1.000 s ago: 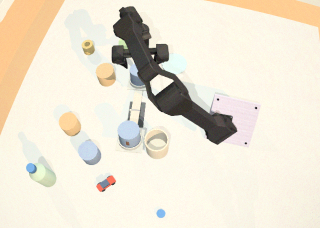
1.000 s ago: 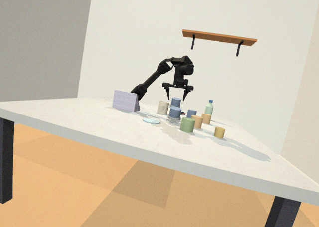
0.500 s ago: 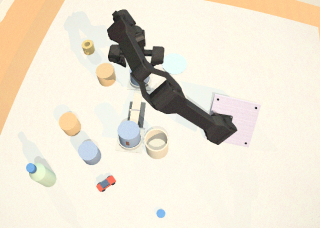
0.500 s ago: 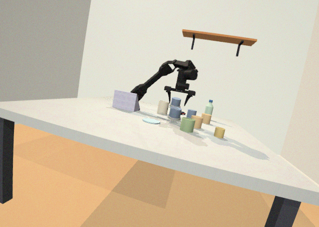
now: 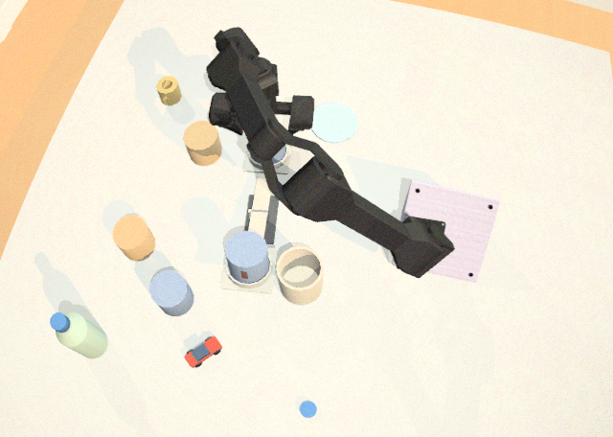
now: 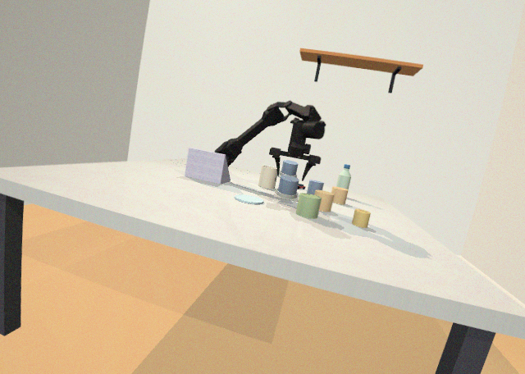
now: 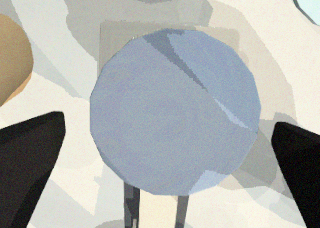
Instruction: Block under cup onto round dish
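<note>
The balance [image 5: 258, 220] [image 7: 157, 210] carries two blue upturned cups. One cup [image 5: 246, 256] [image 6: 289, 167] stands on the end beside the beige cup; the other cup [image 5: 280, 156] [image 6: 289, 185] [image 7: 175, 110] stands on the end nearer the dish. In the exterior view the dish-side end looks lower. My gripper [image 5: 266, 134] [image 6: 291, 176] [image 7: 171, 127] is open and empty, pointing down over the dish-side cup. Its fingertips show on either side of that cup, with gaps. The round pale-blue dish [image 5: 334, 122] [image 6: 248, 198] [image 7: 310, 3] is bare. No block is visible.
A beige open cup [image 5: 300, 286] [image 6: 267, 177] stands close to the far cup. A green cup [image 6: 308, 206] and an orange cylinder [image 5: 203, 148] stand near the dish-side cup. Also here are a gold mug [image 5: 169, 93], a bottle [image 5: 86, 338], a red car [image 5: 203, 352] and a lilac wedge [image 6: 206, 166].
</note>
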Robot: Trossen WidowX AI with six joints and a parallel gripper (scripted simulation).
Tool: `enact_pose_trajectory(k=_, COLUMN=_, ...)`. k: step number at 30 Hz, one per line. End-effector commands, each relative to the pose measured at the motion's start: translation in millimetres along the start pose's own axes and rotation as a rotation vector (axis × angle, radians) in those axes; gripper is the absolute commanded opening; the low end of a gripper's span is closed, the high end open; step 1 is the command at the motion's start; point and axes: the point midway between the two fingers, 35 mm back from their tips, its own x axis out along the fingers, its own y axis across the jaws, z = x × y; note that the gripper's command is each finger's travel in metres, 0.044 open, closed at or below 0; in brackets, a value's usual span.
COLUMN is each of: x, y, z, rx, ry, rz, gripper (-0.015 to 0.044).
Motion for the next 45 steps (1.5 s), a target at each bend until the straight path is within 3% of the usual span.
enact_pose_trajectory(k=1, x=7, y=-1, z=-1, rx=0.007, ry=0.006, rz=0.003, gripper=0.044)
enact_pose_trajectory(k=26, x=44, y=-2, z=-2, rx=0.006, ry=0.008, rz=0.004, gripper=0.044)
enact_pose_trajectory(k=29, x=44, y=-2, z=-2, rx=0.006, ry=0.008, rz=0.004, gripper=0.0361)
enact_pose_trajectory(k=37, x=44, y=-2, z=-2, rx=0.006, ry=0.008, rz=0.004, gripper=0.0308)
enact_pose_trajectory(k=45, x=39, y=-1, z=-2, rx=0.008, ry=0.006, rz=0.006, gripper=0.0098)
